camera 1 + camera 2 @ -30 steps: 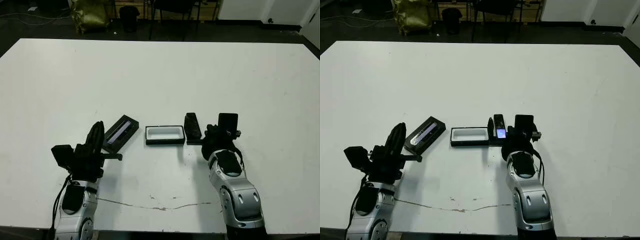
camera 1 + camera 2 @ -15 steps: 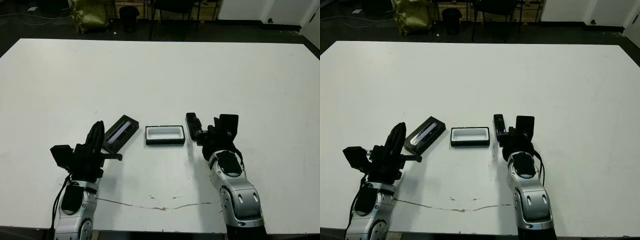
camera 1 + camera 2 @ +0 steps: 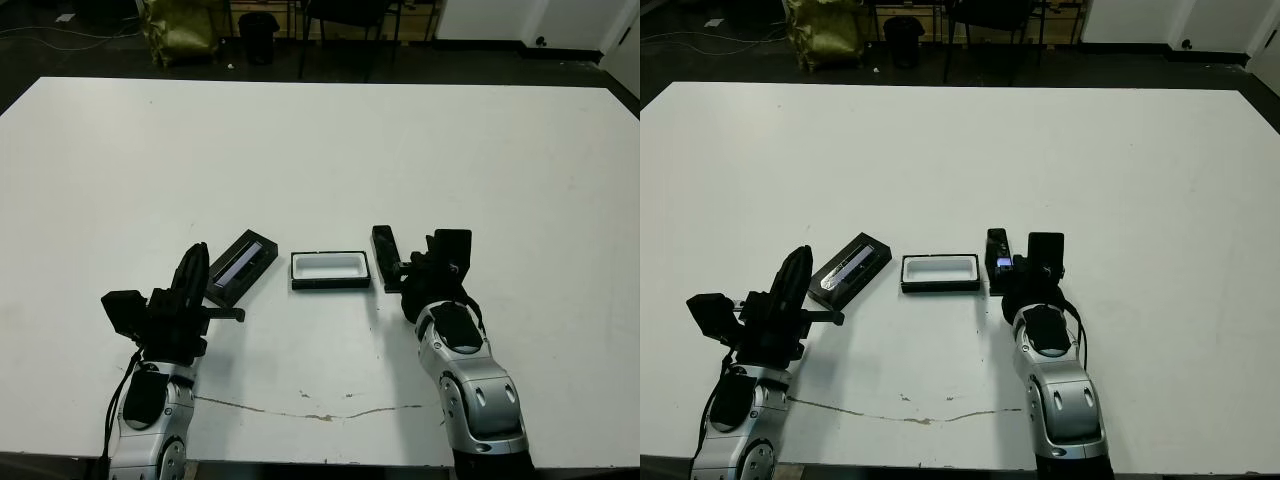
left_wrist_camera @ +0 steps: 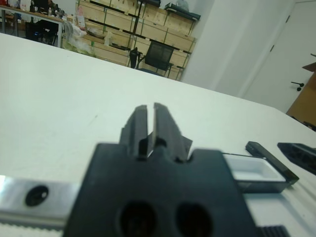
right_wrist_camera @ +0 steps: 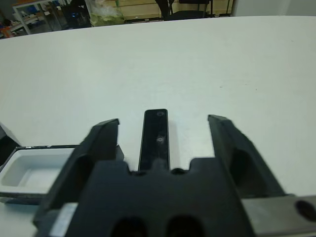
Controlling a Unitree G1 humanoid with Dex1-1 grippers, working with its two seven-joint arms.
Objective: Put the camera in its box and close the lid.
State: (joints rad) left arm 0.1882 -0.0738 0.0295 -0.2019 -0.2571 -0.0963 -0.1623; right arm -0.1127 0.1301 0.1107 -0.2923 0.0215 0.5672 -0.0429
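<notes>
Between the released right end effector's (image 5: 163,143) fingers lies the camera (image 5: 155,138), box (image 3: 328,268) alongside; left end effector (image 4: 148,126) clenched.

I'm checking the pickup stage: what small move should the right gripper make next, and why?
Probably close the right gripper on the camera. In the right wrist view its two fingers stand open on either side of the slim black bar, which lies on the table just right of the empty box. Nothing is gripped yet, so closing comes before lifting.
</notes>
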